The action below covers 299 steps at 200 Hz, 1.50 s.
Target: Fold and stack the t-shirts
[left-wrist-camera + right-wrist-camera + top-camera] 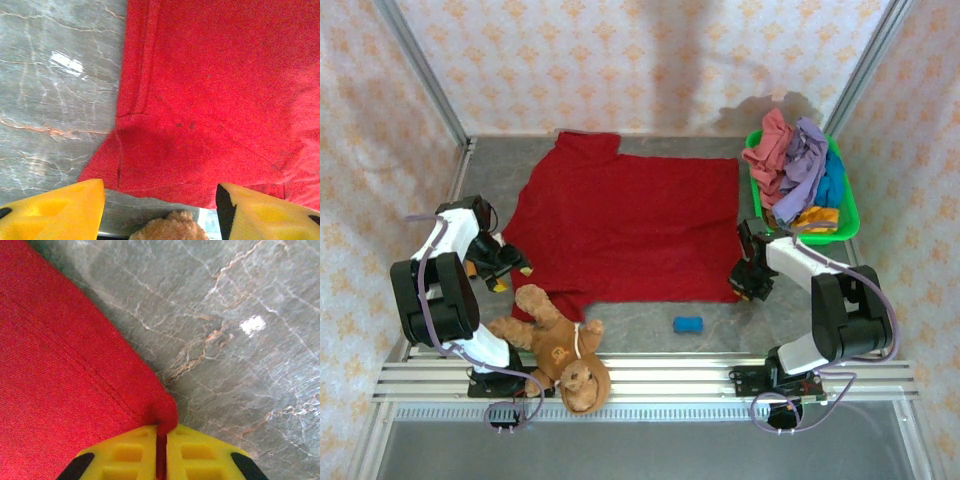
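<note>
A large dark red t-shirt [625, 222] lies spread flat in the middle of the grey table. My right gripper [748, 287] sits at its near right corner, and the right wrist view has its yellow jaws shut on that corner of red cloth [161, 420]. My left gripper [510, 273] stands open at the shirt's near left edge; in the left wrist view its yellow fingers [55, 210] straddle the red hem [150, 175] with brown teddy fur showing between them. More t-shirts in salmon pink [772, 148], lavender [802, 165], teal blue [833, 185] and orange-yellow [817, 215] are heaped at the back right.
The heap sits in a bright green basket [847, 215]. A brown teddy bear [560, 345] lies at the near left, its fur [172, 227] just below my left gripper. A small blue object [688, 324] lies near the front edge. Patterned walls close in the table.
</note>
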Motion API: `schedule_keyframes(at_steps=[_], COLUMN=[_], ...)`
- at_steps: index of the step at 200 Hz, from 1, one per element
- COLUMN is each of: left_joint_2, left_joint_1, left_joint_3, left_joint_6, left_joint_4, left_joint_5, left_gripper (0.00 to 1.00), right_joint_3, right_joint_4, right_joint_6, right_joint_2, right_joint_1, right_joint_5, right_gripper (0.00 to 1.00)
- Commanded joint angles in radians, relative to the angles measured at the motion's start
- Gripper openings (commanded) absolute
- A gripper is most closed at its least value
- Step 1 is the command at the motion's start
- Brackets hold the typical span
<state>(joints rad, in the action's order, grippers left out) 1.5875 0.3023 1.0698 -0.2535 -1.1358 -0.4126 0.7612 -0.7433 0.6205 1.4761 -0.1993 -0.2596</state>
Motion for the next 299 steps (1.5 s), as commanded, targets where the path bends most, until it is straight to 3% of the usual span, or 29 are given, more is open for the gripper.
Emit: schedule_keyframes(at_steps=[1,19,64,110,139,187,299], left_joint_2=[0.032,0.055,0.097,0.173,0.176,0.122,0.192], left_joint_1=[0.009,0.009,0.009,0.009,0.009,0.009,0.009], left_joint_3=[-0.023,-0.02,0.011,-0.001,-0.043,-0.018,0.24], left_joint_6=[0.013,0.014,-0.012,-0.03,-0.043,-0.05,-0.064], left_joint_4=[0.003,-0.006,0.0,0.049,0.088,0.081,-0.006], left_joint_5=[-0.048,-0.041,0.097,0.042,-0.012,-0.008,-0.069], left_gripper=[0.6,0.58,0.53,0.47,0.33,0.0,0.0], right_joint_3=[0.002,0.01,0.027,0.041,0.051,0.069,0.253], right_joint_4=[0.017,0.017,0.017,0.01,-0.004,-0.02,-0.071], right_joint_6=[-0.008,-0.007,-0.002,-0.007,-0.015,-0.019,-0.017], right_joint_2=[0.024,0.03,0.041,0.045,0.035,0.016,0.094], right_joint_1=[0.001,0.002,0.001,0.002,0.001,0.001,0.008], right_joint_5=[0.021,0.011,-0.009,-0.012,-0.004,0.001,0.067], right_gripper=[0.08,0.08,0.07,0.07,0.06,0.05,0.01])
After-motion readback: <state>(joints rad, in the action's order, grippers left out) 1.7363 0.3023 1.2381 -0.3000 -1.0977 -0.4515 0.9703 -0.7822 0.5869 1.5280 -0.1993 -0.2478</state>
